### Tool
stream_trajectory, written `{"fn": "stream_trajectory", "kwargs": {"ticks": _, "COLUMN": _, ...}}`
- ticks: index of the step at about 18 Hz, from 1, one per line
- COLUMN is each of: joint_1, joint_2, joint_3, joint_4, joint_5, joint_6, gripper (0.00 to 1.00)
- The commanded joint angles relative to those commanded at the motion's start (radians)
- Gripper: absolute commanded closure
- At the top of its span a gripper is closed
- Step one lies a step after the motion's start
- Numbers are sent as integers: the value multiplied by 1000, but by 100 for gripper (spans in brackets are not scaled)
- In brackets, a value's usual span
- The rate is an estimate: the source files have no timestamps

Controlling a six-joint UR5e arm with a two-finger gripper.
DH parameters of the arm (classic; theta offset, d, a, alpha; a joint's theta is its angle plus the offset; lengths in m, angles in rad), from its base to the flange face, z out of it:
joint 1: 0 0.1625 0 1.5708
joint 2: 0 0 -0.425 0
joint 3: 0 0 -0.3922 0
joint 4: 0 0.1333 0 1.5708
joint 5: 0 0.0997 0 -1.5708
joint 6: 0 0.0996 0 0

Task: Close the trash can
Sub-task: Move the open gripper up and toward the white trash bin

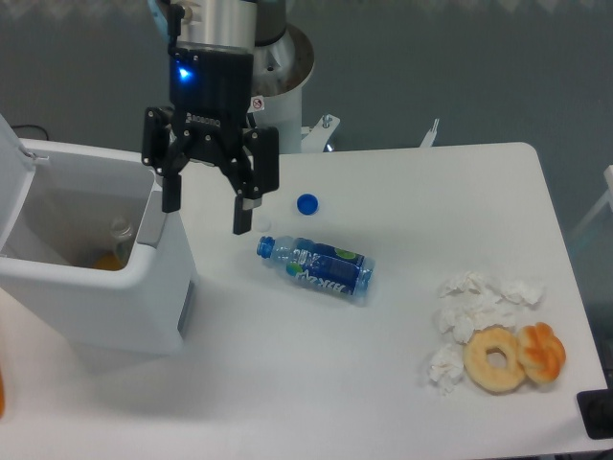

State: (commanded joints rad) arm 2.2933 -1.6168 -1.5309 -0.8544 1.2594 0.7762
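Note:
The trash can (115, 297) is a large white boxy bin at the left of the table. Its lid (14, 168) stands raised at the far left edge, so the inside shows, with a clear bottle and something orange at the bottom. A grey tab (153, 218) sits on its right rim. My gripper (207, 216) hangs open just right of that rim, above the table. Its left finger is close to the tab, and whether they touch I cannot tell. Nothing is between the fingers.
A blue-labelled plastic bottle (316, 265) lies on the table right of the gripper, with its blue cap (306, 203) on and another loose behind it. Crumpled tissues (474, 307), a doughnut (495, 358) and a pastry (542, 351) lie at the front right.

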Motion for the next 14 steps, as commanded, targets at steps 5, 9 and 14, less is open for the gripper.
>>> {"fn": "stream_trajectory", "kwargs": {"ticks": 5, "joint_1": -2, "joint_2": 2, "joint_3": 0, "joint_4": 0, "joint_5": -12, "joint_6": -96, "gripper": 0}}
{"fn": "stream_trajectory", "kwargs": {"ticks": 9, "joint_1": -3, "joint_2": 14, "joint_3": 3, "joint_4": 2, "joint_5": -101, "joint_6": -172, "gripper": 0}}
{"fn": "stream_trajectory", "kwargs": {"ticks": 14, "joint_1": -21, "joint_2": 35, "joint_3": 8, "joint_4": 0, "joint_5": -123, "joint_6": -369, "gripper": 0}}
